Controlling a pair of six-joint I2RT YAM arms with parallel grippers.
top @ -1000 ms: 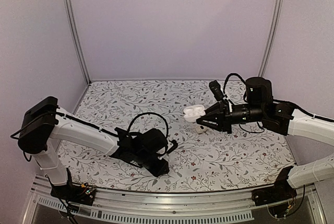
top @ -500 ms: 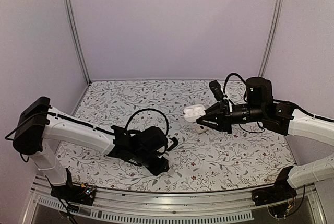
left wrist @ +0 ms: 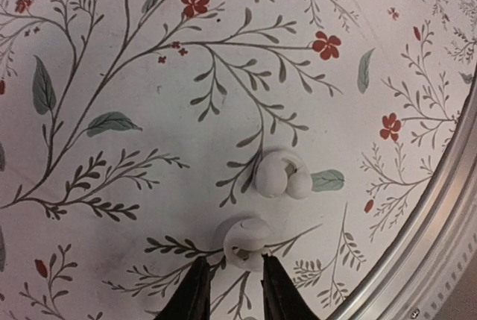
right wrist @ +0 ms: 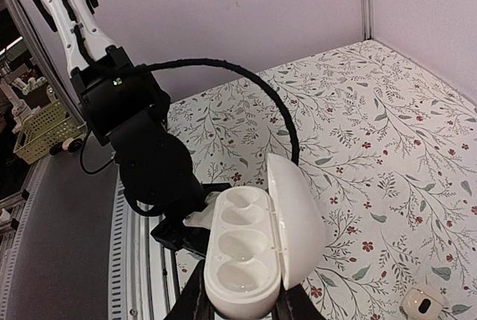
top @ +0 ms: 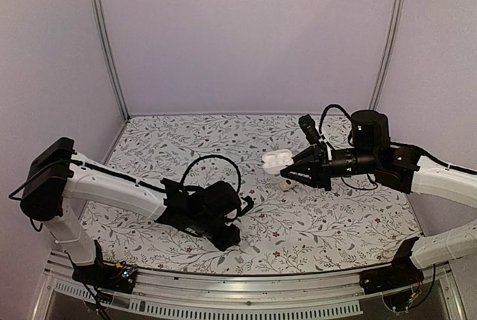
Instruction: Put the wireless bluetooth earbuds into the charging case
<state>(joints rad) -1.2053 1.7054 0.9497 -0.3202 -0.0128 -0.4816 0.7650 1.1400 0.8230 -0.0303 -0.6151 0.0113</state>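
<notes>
Two small white earbuds lie on the floral table in the left wrist view, one farther (left wrist: pixel 283 174) and one nearer (left wrist: pixel 248 240). My left gripper (left wrist: pixel 232 274) is open, low over the table, its fingertips at either side of the nearer earbud's lower edge. My right gripper (right wrist: pixel 242 306) is shut on the white charging case (right wrist: pixel 253 249), held in the air with its lid open and empty sockets facing up. In the top view the case (top: pixel 277 160) is at centre right and the left gripper (top: pixel 227 238) is near the front edge. The earbuds barely show there.
A small white piece with a dark spot (right wrist: pixel 419 305) lies on the table under the right gripper, also in the top view (top: pixel 287 183). The table's metal front rail (left wrist: pixel 440 208) runs close beside the earbuds. The left arm's black cable loops above its wrist (top: pixel 212 163).
The left arm has shifted slightly, its gripper staying near the front edge. The right arm and the case have not moved.
</notes>
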